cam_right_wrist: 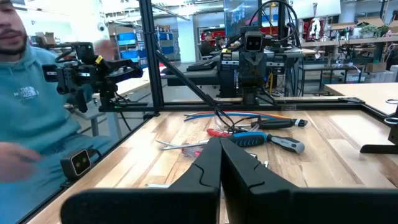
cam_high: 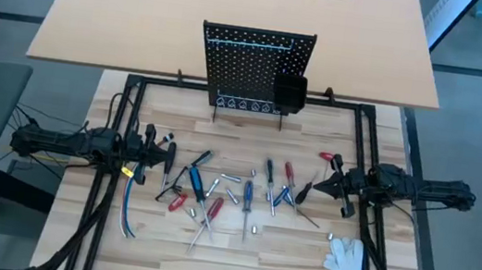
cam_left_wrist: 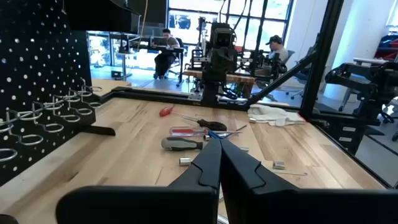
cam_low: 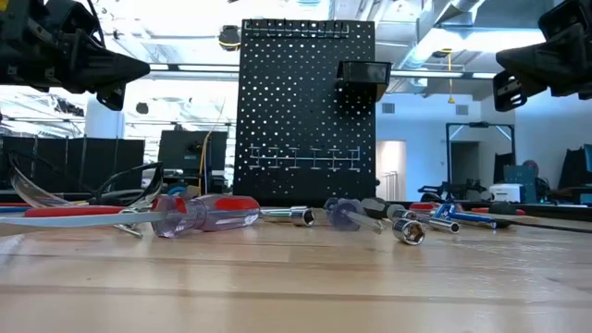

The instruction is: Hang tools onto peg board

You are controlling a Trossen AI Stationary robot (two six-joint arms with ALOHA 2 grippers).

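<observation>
Tools [cam_high: 234, 190]: loose scatter on the wooden tabletop [cam_high: 236, 246] between the two arms, none on the board. Among them in the high view, blue-handled screwdrivers [cam_high: 248, 195] near the middle, a red-handled screwdriver [cam_high: 289, 173] right of them, a small red tool [cam_high: 325, 155] toward the right arm, and black-handled pieces [cam_high: 169, 155] toward the left arm. Low view shows a clear-and-red screwdriver handle [cam_low: 205, 213] lying flat at the front, with small metal sockets [cam_low: 407, 231] to its right

Peg board [cam_high: 254, 70]: black perforated panel, upright at the far edge of the wooden top, well apart from the scatter; a row of wire hooks [cam_low: 296, 157] across its lower part and a small black bin [cam_low: 363, 74] on its upper right, all bare of tools

Left gripper [cam_high: 148, 149]: at the left side of the table, raised above the surface, fingers [cam_left_wrist: 205, 171] pressed together, holding nothing

Right gripper [cam_high: 326, 181]: at the right side, also raised, fingers [cam_right_wrist: 208, 168] pressed together, holding nothing

Coloured cables [cam_high: 127, 204]: bundle on the tabletop just beside the left gripper

White glove [cam_high: 348, 264]: front right of the tabletop, apart from the tools

Person in a teal hooded top [cam_right_wrist: 34, 118]: beside the table, seen in the right wrist view
</observation>
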